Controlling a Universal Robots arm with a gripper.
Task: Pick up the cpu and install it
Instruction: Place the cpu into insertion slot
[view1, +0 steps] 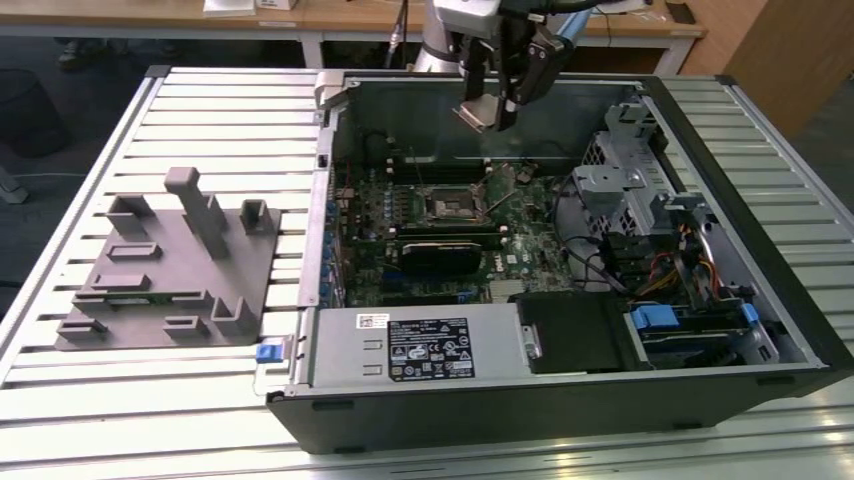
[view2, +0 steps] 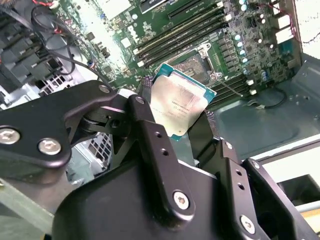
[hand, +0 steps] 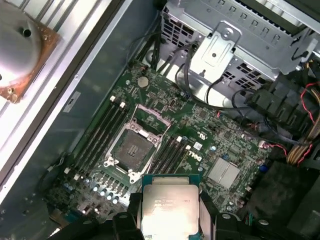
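My gripper (view1: 489, 110) hangs above the far end of the open computer case, shut on the cpu (view1: 477, 113). In both wrist views the cpu (view2: 179, 104) (hand: 168, 204) is a flat square chip with a pale silvery top and green edge, pinched between the black fingers (view2: 147, 130). The black square socket (hand: 131, 147) (view1: 451, 205) with its metal frame lies open on the green motherboard, below and ahead of the chip. The socket (view2: 194, 64) is partly hidden behind the chip in the second wrist view.
The case wall (view1: 328, 190) and drive cage (view1: 634, 185) flank the motherboard. A grey box with a white label (view1: 414, 345) sits at the case's near end. A grey plastic holder (view1: 167, 270) stands on the slatted table at the exterior view's left. Memory slots (hand: 102, 132) line the socket.
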